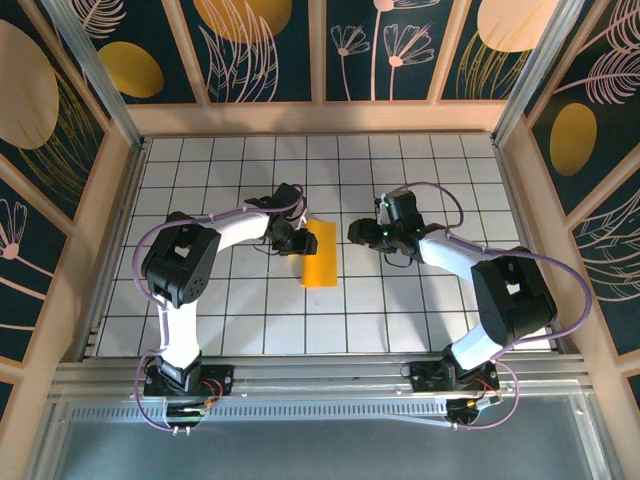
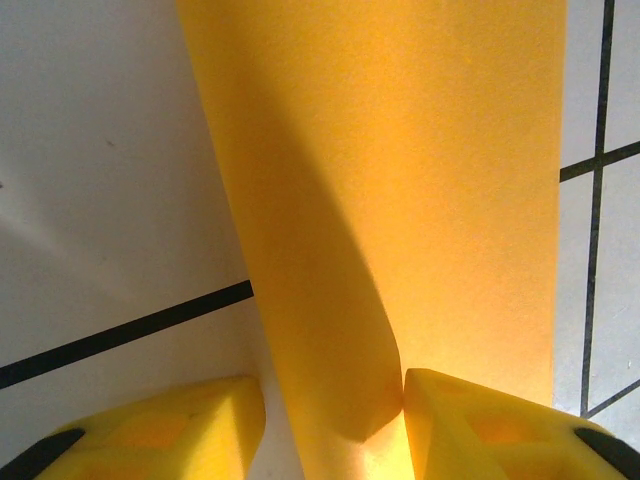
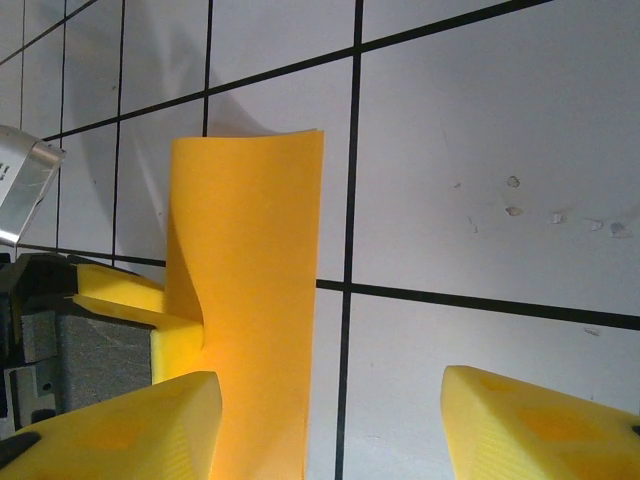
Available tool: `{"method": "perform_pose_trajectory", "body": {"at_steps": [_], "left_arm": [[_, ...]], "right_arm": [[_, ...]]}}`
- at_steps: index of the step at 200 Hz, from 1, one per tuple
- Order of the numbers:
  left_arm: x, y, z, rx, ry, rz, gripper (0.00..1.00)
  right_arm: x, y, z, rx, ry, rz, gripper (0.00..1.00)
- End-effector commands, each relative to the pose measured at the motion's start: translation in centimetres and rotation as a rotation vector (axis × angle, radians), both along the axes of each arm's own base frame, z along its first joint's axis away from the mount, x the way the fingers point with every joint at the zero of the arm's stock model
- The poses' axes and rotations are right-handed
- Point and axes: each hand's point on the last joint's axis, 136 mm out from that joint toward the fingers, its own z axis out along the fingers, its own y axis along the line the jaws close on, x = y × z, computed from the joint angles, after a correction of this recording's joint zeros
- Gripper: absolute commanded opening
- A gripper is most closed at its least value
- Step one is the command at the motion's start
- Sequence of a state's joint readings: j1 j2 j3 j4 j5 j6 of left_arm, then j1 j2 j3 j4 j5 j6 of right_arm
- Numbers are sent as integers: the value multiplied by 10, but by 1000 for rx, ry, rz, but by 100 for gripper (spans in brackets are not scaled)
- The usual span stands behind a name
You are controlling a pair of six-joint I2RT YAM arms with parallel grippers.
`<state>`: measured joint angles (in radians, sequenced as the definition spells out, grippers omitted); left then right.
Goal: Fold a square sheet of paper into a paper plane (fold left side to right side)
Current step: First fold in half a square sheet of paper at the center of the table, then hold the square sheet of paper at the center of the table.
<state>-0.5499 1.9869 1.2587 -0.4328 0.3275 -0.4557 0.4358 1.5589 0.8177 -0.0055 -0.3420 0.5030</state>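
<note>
Though thin, matte orange-yellow paper [image 2: 420, 180], curled; blocky yellow left end effector fingers [image 2: 490, 430]

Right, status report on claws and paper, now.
Left claw open, straddling the curled-up paper. Right claw open, empty, beside it. Paper folded narrow, one side lifted off the table. Nothing in the way.

Readable text: none, from where I stand.
Silver part [image 3: 22, 185]: it has some small dark marks at the left edge of the right wrist view; they are too small and blurred to read.
Brand, number or sign: I cannot make out any.
</note>
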Motion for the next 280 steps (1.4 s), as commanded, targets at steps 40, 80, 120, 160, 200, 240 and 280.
{"method": "perform_pose_trajectory", "body": {"at_steps": [40, 80, 120, 160, 200, 240, 280], "left_arm": [[-23, 30, -60, 174, 86, -9, 46], [-24, 30, -60, 172, 85, -20, 47], [-24, 30, -61, 174, 86, -23, 47], [-24, 30, -61, 176, 87, -22, 47], [-24, 31, -62, 181, 88, -19, 47], [-24, 32, -63, 181, 93, -13, 47], [-25, 31, -64, 178, 99, -3, 47]], "right_arm": [[5, 8, 5, 4, -15, 24, 60], [4, 7, 4, 3, -13, 24, 60], [4, 7, 4, 2, -13, 23, 60], [4, 7, 4, 3, -12, 23, 60], [2, 11, 4, 14, -6, 32, 60], [-1, 21, 1, 24, 8, 56, 59], [-1, 27, 0, 28, 10, 65, 59]]}}
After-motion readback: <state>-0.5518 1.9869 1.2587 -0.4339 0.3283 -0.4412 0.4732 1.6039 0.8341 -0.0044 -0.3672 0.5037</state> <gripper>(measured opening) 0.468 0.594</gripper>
